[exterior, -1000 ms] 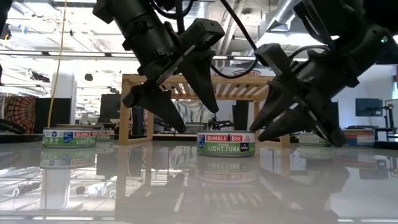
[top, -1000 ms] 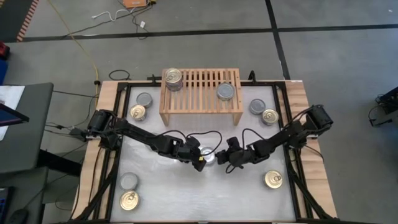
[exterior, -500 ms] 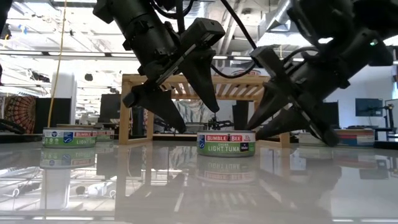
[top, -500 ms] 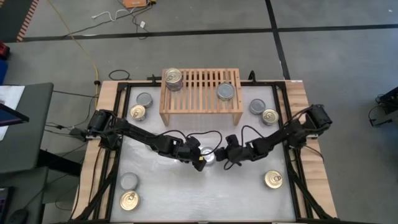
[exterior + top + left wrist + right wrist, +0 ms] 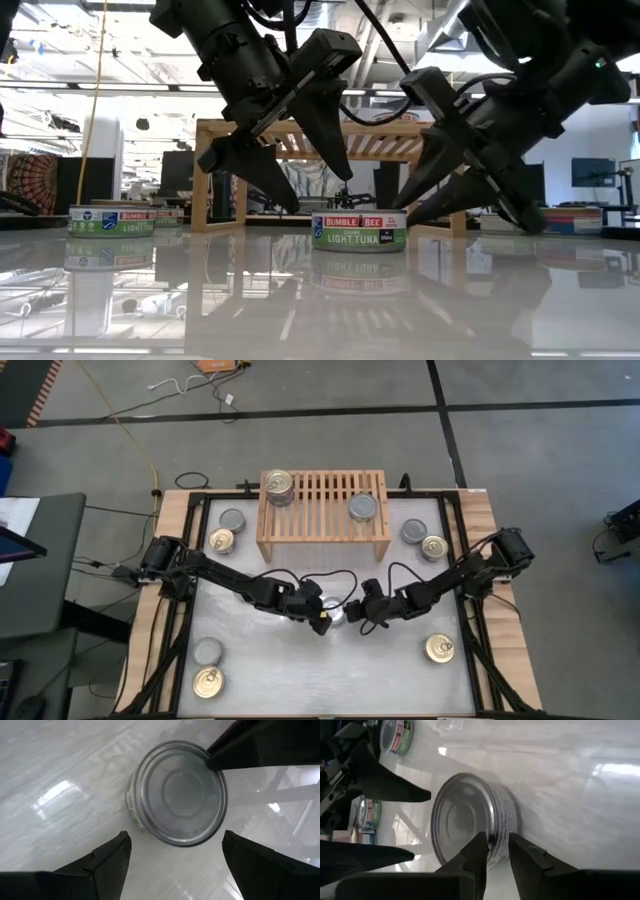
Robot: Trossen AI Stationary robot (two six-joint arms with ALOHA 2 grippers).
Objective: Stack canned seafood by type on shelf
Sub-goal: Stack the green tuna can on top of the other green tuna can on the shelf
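Observation:
A flat tuna can (image 5: 337,612) with a plain silver top (image 5: 177,790) stands on the white table's middle, between my two grippers. My left gripper (image 5: 176,840) hovers open just left of it, with a finger on either side of its near-left part and touching nothing. My right gripper (image 5: 495,845) comes in from the right, slightly open, its tips at the can's rim. The wooden shelf (image 5: 320,490) stands at the far edge. A gold-topped stack (image 5: 279,487) and a silver-topped can (image 5: 362,508) rest on its slats. My right gripper meets the can at the right side of its top rim (image 5: 492,842). One finger (image 5: 476,851) lies over the lid and the other finger (image 5: 520,852) runs beside the wall. The fingers slant down from the table's right. The can sits flat on the table.
Loose cans lie around the table: two at the far left (image 5: 226,530), two at the far right (image 5: 424,539), one at the near right (image 5: 440,649) and two at the near left (image 5: 208,668). The shelf's middle slats are bare.
My right gripper has swung a little toward the table's left, up to the can. The can has slid slightly toward my left gripper and stayed flat on the table.

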